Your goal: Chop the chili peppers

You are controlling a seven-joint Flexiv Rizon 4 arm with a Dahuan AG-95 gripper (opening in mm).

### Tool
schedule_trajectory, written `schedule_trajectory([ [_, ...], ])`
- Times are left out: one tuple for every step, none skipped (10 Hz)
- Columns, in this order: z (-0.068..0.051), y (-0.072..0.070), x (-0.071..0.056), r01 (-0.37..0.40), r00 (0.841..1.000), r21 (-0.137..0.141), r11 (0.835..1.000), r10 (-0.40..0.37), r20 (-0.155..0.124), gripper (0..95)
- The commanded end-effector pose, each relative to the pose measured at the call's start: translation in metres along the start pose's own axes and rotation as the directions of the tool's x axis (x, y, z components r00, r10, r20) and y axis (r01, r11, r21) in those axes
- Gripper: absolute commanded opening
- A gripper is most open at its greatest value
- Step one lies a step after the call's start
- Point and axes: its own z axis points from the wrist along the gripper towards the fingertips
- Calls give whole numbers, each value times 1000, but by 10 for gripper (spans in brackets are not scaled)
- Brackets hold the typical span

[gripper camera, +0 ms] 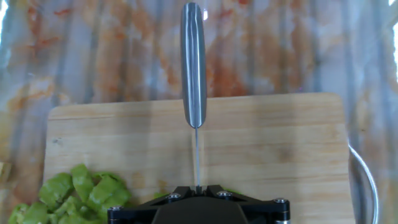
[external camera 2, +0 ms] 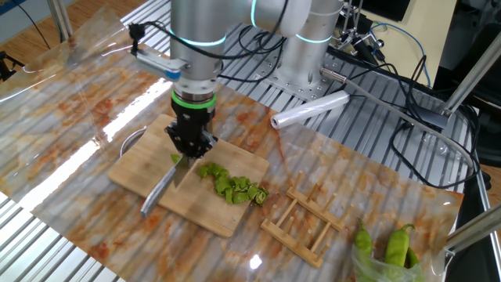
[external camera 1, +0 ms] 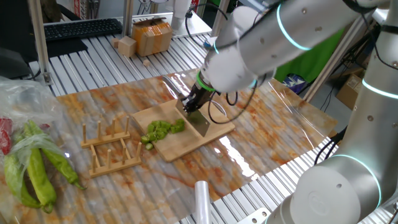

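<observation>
The chili peppers lie as a heap of small bright-green chunks (external camera 1: 163, 129) on a wooden cutting board (external camera 1: 208, 138). My gripper (external camera 1: 193, 102) is shut on a knife (external camera 1: 199, 122), whose blade stands on the board just right of the heap. In the other fixed view the gripper (external camera 2: 192, 145) holds the knife (external camera 2: 160, 192) with its steel handle pointing toward the board's front edge and the chunks (external camera 2: 231, 184) beside it. The hand view shows the knife (gripper camera: 193, 62) edge-on, running from my gripper (gripper camera: 196, 188) outward, with the chunks (gripper camera: 81, 193) at lower left on the board (gripper camera: 280, 143).
A wooden rack (external camera 1: 112, 148) stands left of the board. Large uncut green peppers (external camera 1: 37, 174) lie in a plastic bag at the far left. A roll of film (external camera 1: 202, 199) lies near the front edge, and a cardboard box (external camera 1: 152, 37) at the back. A metal loop (gripper camera: 364, 180) hangs off the board's end.
</observation>
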Motion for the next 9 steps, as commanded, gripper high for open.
schedule_trajectory([
  [-5,-2,-2,-11,1000,14,1000,12,-15,0],
  [-8,-2,-3,-7,1000,18,1000,7,-17,0],
  [-13,-2,-4,-5,1000,20,1000,6,-28,0],
  [-14,-2,-4,-5,1000,21,1000,6,-29,0],
  [-18,-2,-5,-3,999,27,1000,4,-34,0],
  [-22,-3,-6,-1,999,34,999,2,-41,0],
  [-25,-4,-6,-1,999,33,999,2,-43,0],
  [-28,-5,-7,3,999,34,999,-1,-46,0],
  [-29,-10,-6,15,999,40,999,-13,-45,0],
])
